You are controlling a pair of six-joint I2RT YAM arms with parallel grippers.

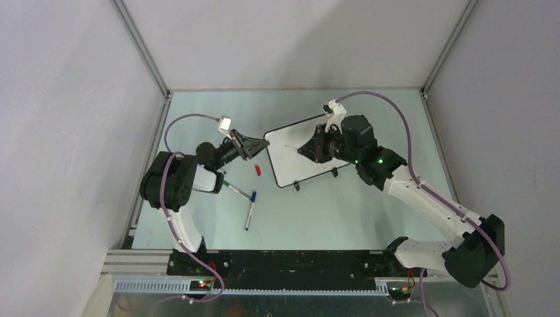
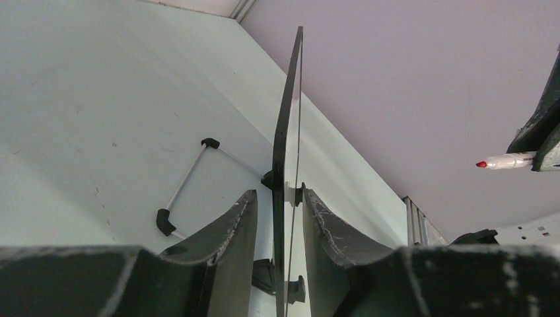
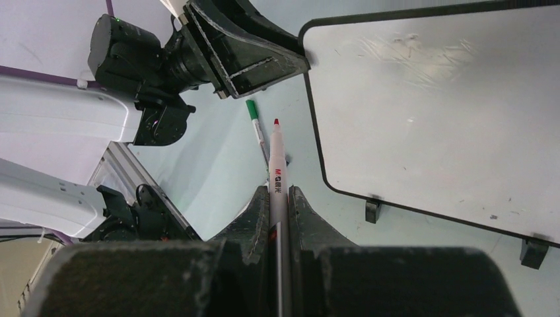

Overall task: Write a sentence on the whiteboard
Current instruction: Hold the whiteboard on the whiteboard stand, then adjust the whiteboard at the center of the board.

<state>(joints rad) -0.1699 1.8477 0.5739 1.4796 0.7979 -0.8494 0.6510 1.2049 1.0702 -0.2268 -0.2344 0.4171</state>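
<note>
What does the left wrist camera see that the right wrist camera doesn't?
Only the left wrist view: the small white whiteboard with a thin black frame seen edge-on, standing in the gap between the left fingers.

Only the right wrist view: the board's blank white face, and a green-capped marker pen lying on the pale table.

Both: the whiteboard, and the red-tipped white marker pen pinched in the right fingers.

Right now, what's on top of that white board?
Nothing rests on the whiteboard: its face shows only faint smudges, no writing. The right gripper holds a red marker beside it. From above, that arm covers the board's right end.
</note>
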